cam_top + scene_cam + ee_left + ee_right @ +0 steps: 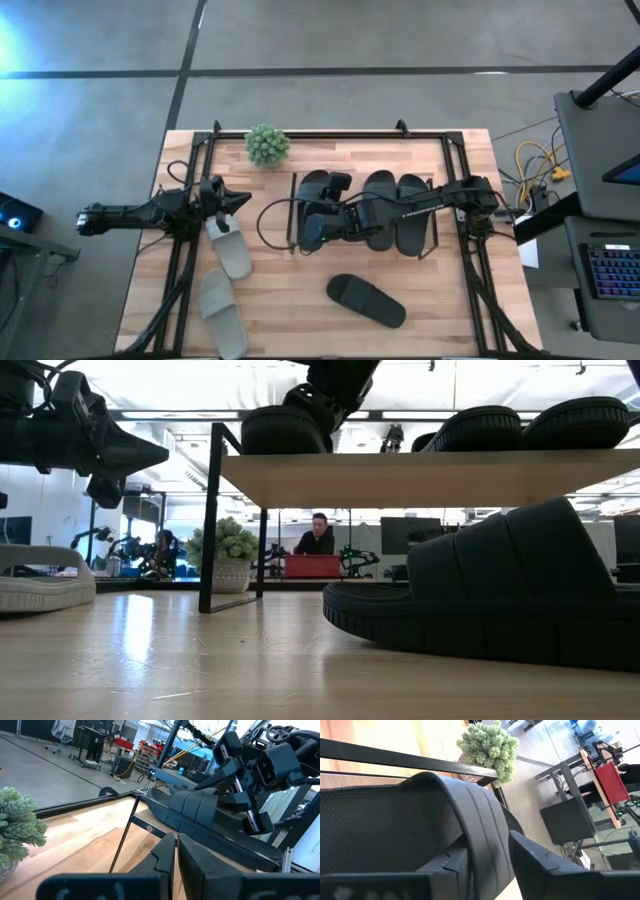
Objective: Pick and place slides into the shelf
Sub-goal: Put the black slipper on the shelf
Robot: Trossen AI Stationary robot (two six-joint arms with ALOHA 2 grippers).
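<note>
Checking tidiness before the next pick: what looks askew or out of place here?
One black rubber slide lies diagonally on the wooden table, off the pale wooden shelf. Two pale grey-beige slides lie slanted near the left gripper. Nothing looks spilled or damaged.
</note>
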